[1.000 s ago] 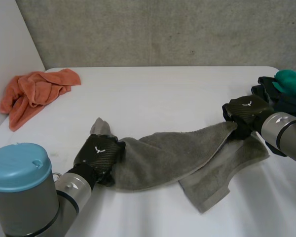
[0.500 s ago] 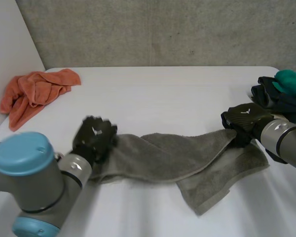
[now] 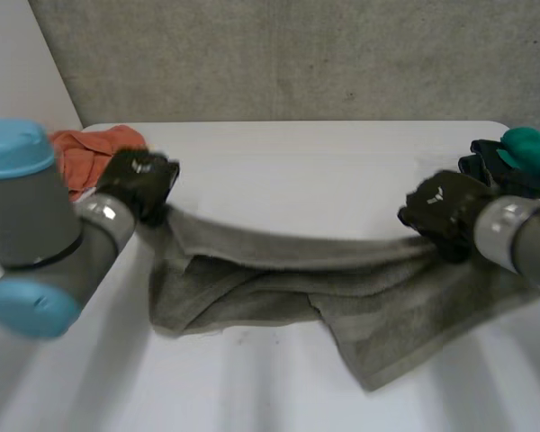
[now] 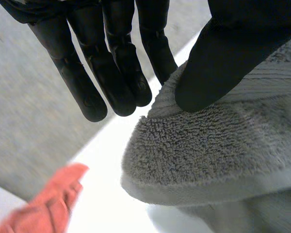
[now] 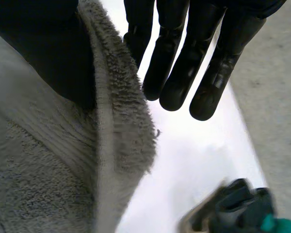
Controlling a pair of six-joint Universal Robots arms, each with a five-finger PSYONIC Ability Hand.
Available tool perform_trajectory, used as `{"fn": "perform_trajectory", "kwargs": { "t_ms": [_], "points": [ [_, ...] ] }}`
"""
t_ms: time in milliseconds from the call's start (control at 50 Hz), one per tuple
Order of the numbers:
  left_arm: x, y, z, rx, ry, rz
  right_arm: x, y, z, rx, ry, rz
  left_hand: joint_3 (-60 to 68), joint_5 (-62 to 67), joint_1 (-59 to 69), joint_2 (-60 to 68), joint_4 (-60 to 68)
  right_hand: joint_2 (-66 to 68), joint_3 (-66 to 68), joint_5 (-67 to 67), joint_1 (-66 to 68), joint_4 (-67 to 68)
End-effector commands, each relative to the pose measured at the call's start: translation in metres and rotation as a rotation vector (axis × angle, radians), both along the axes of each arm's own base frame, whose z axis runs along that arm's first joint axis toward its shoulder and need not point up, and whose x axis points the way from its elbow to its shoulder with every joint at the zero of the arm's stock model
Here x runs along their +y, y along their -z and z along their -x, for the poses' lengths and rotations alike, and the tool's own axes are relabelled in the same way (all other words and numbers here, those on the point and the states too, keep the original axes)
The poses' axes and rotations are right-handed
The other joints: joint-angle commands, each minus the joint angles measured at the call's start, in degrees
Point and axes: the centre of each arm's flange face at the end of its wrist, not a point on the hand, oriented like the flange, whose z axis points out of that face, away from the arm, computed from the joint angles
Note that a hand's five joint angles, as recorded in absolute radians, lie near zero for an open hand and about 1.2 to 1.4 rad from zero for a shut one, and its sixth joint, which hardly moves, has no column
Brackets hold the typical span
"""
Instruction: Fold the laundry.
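Observation:
A grey towel [image 3: 279, 270] stretches across the white table [image 3: 297, 162] between my two hands, its upper edge pulled taut and the rest sagging onto the table. My left hand [image 3: 139, 180] holds the towel's left corner up near the back left. In the left wrist view the thumb [image 4: 223, 63] presses the towel [image 4: 208, 155] corner against the straight fingers [image 4: 111, 73]. My right hand [image 3: 441, 209] holds the towel's right end. In the right wrist view the towel [image 5: 116, 136] edge is pinched between its thumb and fingers [image 5: 184, 73].
An orange cloth [image 3: 76, 153] lies crumpled at the back left, right behind my left hand, and shows to the left of the towel corner [image 4: 43, 208]. A pile of dark and teal clothes [image 3: 517, 157] sits at the right edge, beyond my right hand [image 5: 237, 208]. A grey wall backs the table.
My left hand closed on the towel's left corner, then rose and swung to the back left, pulling the towel out long. The right hand stayed about where it was, still gripping.

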Motion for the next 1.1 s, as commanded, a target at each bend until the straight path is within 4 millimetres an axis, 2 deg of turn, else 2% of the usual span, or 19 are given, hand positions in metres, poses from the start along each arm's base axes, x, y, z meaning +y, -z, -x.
{"fn": "perform_trajectory", "kwargs": {
  "t_ms": [20, 40, 60, 100, 120, 180, 240, 320, 400, 420, 440, 480, 500, 540, 660, 780, 880, 960, 1100],
  "points": [
    [-0.08, -0.102, 0.034, 0.117, -0.017, 0.626, -0.075, -0.056, -0.038, -0.176, 0.12, 0.478, 11.64, 14.24, 14.56, 11.36, 11.25, 12.65, 12.18, 14.34, 20.26, 11.73],
    [-0.083, -0.116, 0.035, 0.132, -0.025, 0.698, -0.086, -0.081, -0.042, -0.246, 0.13, 0.621, 11.64, 14.24, 14.56, 11.36, 11.25, 12.65, 12.18, 14.34, 20.26, 11.73],
    [-0.088, -0.149, 0.035, 0.183, -0.048, 0.858, -0.09, -0.092, -0.043, -0.28, 0.134, 0.69, 11.64, 14.24, 14.56, 11.36, 11.25, 12.65, 12.18, 14.34, 20.26, 11.73],
    [-0.089, -0.176, 0.031, 0.235, -0.073, 0.982, -0.092, -0.115, -0.045, -0.342, 0.133, 0.821, 11.64, 14.24, 14.56, 11.36, 11.25, 12.65, 12.18, 14.34, 20.26, 11.73],
    [-0.086, -0.191, 0.032, 0.269, -0.071, 1.054, -0.091, -0.14, -0.043, -0.4, 0.14, 0.947, 11.64, 14.24, 14.56, 11.36, 11.25, 12.65, 12.18, 14.34, 20.26, 11.73],
    [-0.085, -0.198, 0.028, 0.285, -0.08, 1.078, -0.08, -0.169, -0.04, -0.465, 0.14, 1.072, 11.64, 14.24, 14.56, 11.36, 11.25, 12.65, 12.18, 14.34, 20.26, 11.73],
    [-0.081, -0.196, 0.028, 0.306, -0.069, 1.048, -0.073, -0.17, -0.039, -0.461, 0.137, 1.064, 11.64, 14.24, 14.56, 11.36, 11.25, 12.65, 12.18, 14.34, 20.26, 11.73],
    [-0.077, -0.164, 0.018, 0.302, -0.06, 0.905, -0.062, -0.15, -0.038, -0.419, 0.12, 0.969, 11.64, 14.24, 14.56, 11.36, 11.25, 12.65, 12.18, 14.34, 20.26, 11.73],
    [-0.064, -0.122, 0.003, 0.293, -0.054, 0.742, -0.055, -0.101, -0.034, -0.329, 0.12, 0.781, 11.64, 14.24, 14.56, 11.36, 11.25, 12.65, 12.18, 14.34, 20.26, 11.73],
    [-0.062, -0.111, 0.001, 0.288, -0.054, 0.706, -0.05, -0.078, -0.033, -0.294, 0.114, 0.693, 11.64, 14.24, 14.56, 11.36, 11.25, 12.65, 12.18, 14.34, 20.26, 11.73],
    [-0.057, -0.089, -0.001, 0.276, -0.053, 0.638, -0.048, -0.066, -0.032, -0.278, 0.112, 0.651, 11.64, 14.24, 14.56, 11.36, 11.25, 12.65, 12.18, 14.34, 20.26, 11.73],
    [-0.051, -0.065, -0.002, 0.257, -0.051, 0.565, -0.041, -0.043, -0.031, -0.252, 0.104, 0.566, 11.64, 14.24, 14.56, 11.36, 11.25, 12.65, 12.18, 14.34, 20.26, 11.73],
    [-0.048, -0.055, -0.003, 0.247, -0.05, 0.535, -0.035, -0.021, -0.03, -0.24, 0.095, 0.485, 11.64, 14.24, 14.56, 11.36, 11.25, 12.65, 12.18, 14.34, 20.26, 11.73],
    [-0.037, -0.026, -0.003, 0.213, -0.041, 0.449, -0.03, -0.005, -0.029, -0.241, 0.087, 0.425, 11.64, 14.24, 14.56, 11.36, 11.25, 12.65, 12.18, 14.34, 20.26, 11.73],
    [-0.023, 0.037, -0.006, 0.142, -0.039, 0.277, -0.034, 0.075, -0.029, -0.291, 0.113, 0.14, 11.64, 14.24, 14.56, 11.36, 11.25, 12.65, 12.18, 14.34, 20.26, 11.73],
    [-0.021, 0.056, -0.008, 0.121, -0.041, 0.229, -0.036, 0.105, -0.03, -0.362, 0.149, 0.014, 11.64, 14.24, 14.56, 11.36, 11.25, 12.37, 11.9, 14.06, 19.99, 11.45],
    [-0.023, 0.053, -0.013, 0.123, -0.056, 0.235, -0.048, 0.11, -0.013, -0.423, 0.213, -0.041, 11.64, 14.24, 14.56, 11.36, 11.25, -25.57, -26.04, -23.87, -17.95, -26.49],
    [-0.026, 0.049, -0.02, 0.121, -0.076, 0.243, -0.057, 0.11, -0.002, -0.476, 0.265, -0.076, 11.64, 14.24, 14.56, 11.36, 11.25, -37.21, -37.68, -35.52, -29.6, -38.13],
    [-0.024, 0.049, -0.026, 0.117, -0.09, 0.228, -0.069, 0.111, 0.023, -0.552, 0.397, -0.17, 11.64, 14.24, 14.56, 11.36, 11.25, -38.26, -38.73, -36.57, -30.64, -39.18]
  ]
}}
